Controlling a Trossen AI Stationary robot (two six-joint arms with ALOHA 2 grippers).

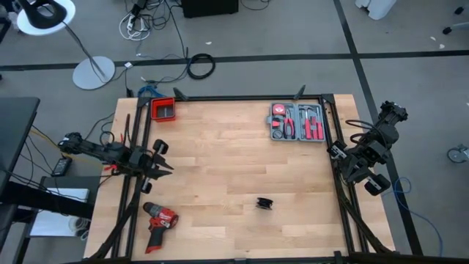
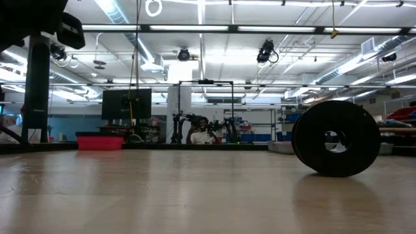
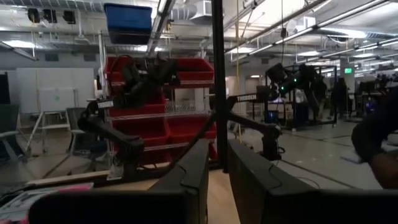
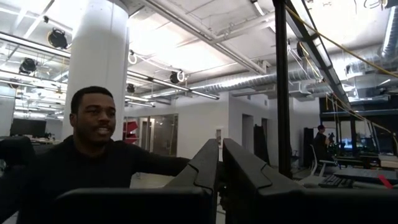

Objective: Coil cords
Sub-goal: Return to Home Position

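Spool (image 2: 336, 138) free; left arm (image 1: 110, 152), right arm (image 1: 372, 147) tucked edgeward

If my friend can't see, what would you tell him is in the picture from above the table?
Seen from above, a small black spool of cord sits on a wooden table, with the left gripper and right gripper parked at the table's side edges. A red drill, a red bin and a tool tray lie near the edges.

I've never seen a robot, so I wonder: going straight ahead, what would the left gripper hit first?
The left gripper points level over the table; first, probably, the black frame post at the far edge.
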